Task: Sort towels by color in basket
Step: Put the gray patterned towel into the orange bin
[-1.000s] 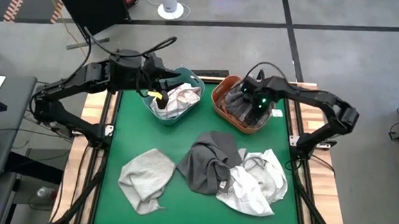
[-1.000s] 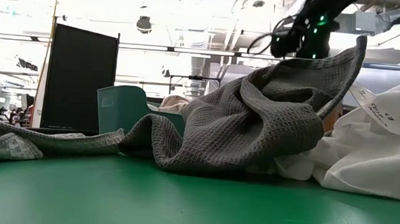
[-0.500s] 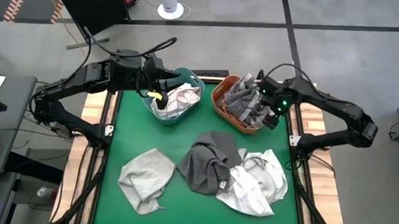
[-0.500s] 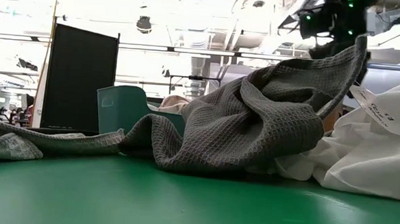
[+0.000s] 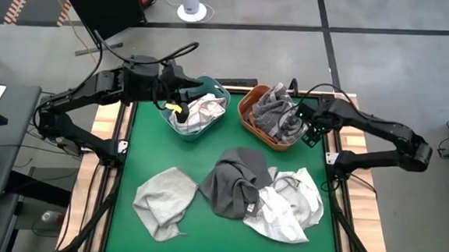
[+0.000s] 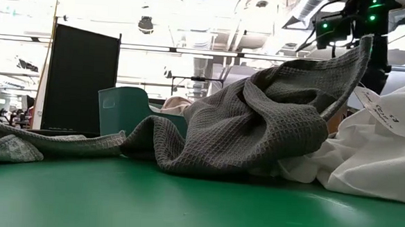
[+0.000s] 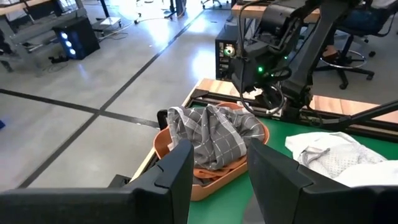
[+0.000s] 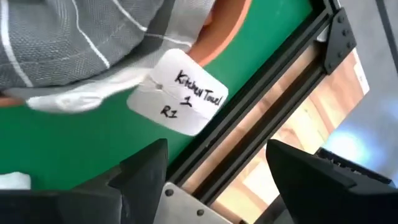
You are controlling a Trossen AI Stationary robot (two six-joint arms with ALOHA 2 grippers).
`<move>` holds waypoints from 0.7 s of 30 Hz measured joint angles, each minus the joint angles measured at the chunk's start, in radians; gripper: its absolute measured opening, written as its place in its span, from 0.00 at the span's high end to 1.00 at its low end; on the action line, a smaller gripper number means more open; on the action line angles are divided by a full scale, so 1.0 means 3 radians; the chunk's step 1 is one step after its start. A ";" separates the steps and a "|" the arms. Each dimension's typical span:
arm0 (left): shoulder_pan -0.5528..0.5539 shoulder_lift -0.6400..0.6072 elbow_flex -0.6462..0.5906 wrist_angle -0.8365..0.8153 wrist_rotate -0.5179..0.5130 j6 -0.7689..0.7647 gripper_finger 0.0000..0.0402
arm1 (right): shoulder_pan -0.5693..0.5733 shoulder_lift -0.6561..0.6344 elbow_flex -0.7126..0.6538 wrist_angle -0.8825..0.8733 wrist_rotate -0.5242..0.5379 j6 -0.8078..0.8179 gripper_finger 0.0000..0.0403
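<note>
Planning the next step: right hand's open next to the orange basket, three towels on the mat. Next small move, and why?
Probably swing the right hand toward the dark grey towel. It is open and empty beside the orange basket, which holds a grey checked towel. The dark one lies overlapping the white towel.

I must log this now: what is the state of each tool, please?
Left tool: over the teal basket, part open; it holds nothing.
Right tool: open, holding nothing, beside the orange basket.
</note>
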 joint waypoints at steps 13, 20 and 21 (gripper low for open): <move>0.0000 0.0000 0.0000 -0.0001 -0.0001 0.0001 0.65 | 0.0339 0.0062 -0.0350 0.0552 0.0591 -0.0052 0.25; 0.0000 0.0000 0.0000 0.0005 -0.0005 0.0022 0.65 | 0.0329 0.0167 -0.0473 0.0790 0.0563 -0.0211 0.44; 0.0000 0.0000 0.0000 0.0005 -0.0005 0.0020 0.65 | 0.0332 0.0166 -0.0468 0.0790 0.0564 -0.0213 0.48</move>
